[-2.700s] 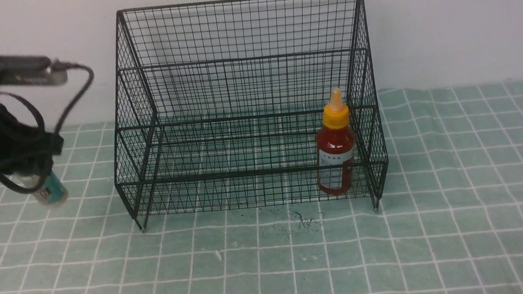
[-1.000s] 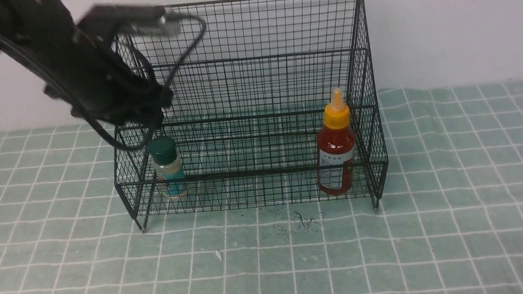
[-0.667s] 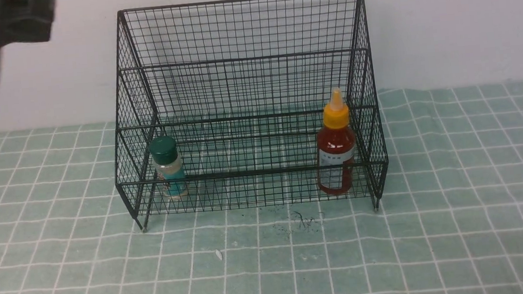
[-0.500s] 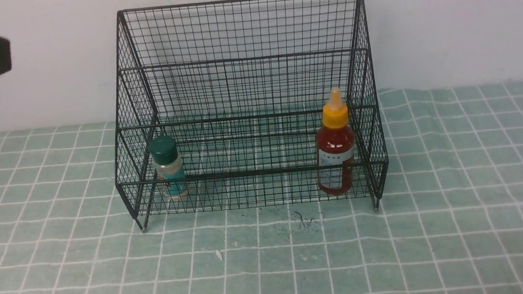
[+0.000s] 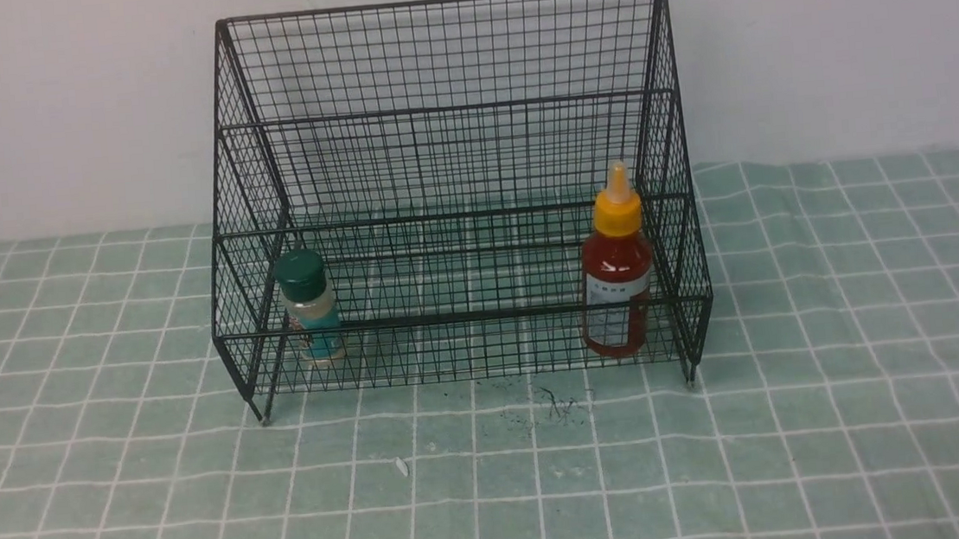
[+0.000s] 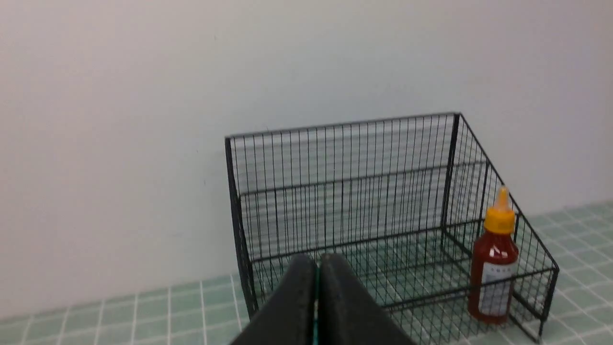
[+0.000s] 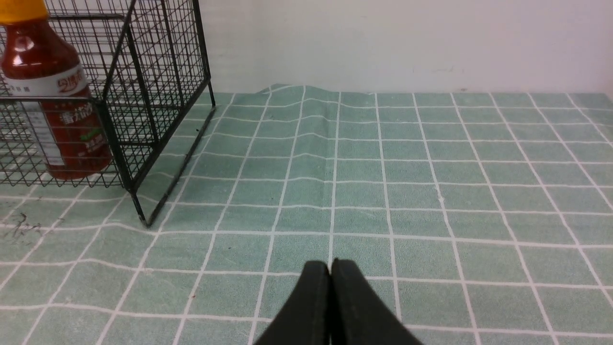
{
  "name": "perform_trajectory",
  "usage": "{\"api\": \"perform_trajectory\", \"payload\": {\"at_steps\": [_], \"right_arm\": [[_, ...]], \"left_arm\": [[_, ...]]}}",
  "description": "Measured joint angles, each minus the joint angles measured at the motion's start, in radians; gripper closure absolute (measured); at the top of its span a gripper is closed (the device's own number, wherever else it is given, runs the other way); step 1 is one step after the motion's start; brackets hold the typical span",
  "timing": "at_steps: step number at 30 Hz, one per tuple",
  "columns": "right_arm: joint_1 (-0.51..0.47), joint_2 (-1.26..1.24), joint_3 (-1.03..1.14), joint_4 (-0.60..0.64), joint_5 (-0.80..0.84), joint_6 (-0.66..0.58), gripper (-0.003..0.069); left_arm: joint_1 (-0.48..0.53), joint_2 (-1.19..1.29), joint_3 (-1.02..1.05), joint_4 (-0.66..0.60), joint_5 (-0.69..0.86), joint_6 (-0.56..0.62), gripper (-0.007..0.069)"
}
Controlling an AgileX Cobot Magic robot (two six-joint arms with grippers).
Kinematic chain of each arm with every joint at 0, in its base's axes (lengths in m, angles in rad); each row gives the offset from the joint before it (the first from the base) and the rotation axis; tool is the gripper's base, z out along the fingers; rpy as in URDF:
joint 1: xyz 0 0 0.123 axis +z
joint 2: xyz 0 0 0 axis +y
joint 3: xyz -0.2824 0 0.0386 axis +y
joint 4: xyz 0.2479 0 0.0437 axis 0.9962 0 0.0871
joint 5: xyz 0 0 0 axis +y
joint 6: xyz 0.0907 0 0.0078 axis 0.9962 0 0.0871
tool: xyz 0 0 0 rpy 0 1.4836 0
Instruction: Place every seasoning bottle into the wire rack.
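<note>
Seasoning bottles [image 5: 309,306] [image 5: 616,270] upright inside wire rack [image 5: 440,64]; left tool [image 6: 317,268], right tool [image 7: 330,270] closed, empty.

Only the tips of the two tools show, each in its own wrist view. The left tool [image 6: 317,299] has two matte black fingers [image 6: 294,306], smooth and rounded at the tips, widening toward the base, with a thin teal line in the seam between them. The right tool [image 7: 330,302] has the same black, rounded, tapering fingers [image 7: 352,306], plain and unmarked.
</note>
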Motion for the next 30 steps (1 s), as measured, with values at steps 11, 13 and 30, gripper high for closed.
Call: {"api": "perform_trajectory", "payload": {"at_steps": [11, 13, 30], "right_arm": [[0.000, 0.000, 0.000, 0.000, 0.000, 0.000, 0.0672], [0.000, 0.000, 0.000, 0.000, 0.000, 0.000, 0.0672], [0.000, 0.000, 0.000, 0.000, -0.001, 0.000, 0.0672]], "left_arm": [[0.095, -0.048, 0.258, 0.062, -0.164, -0.040, 0.0631], [0.124, -0.048, 0.352, 0.063, -0.251, -0.047, 0.0631], [0.131, -0.048, 0.595, 0.097, -0.195, -0.055, 0.0631]]}}
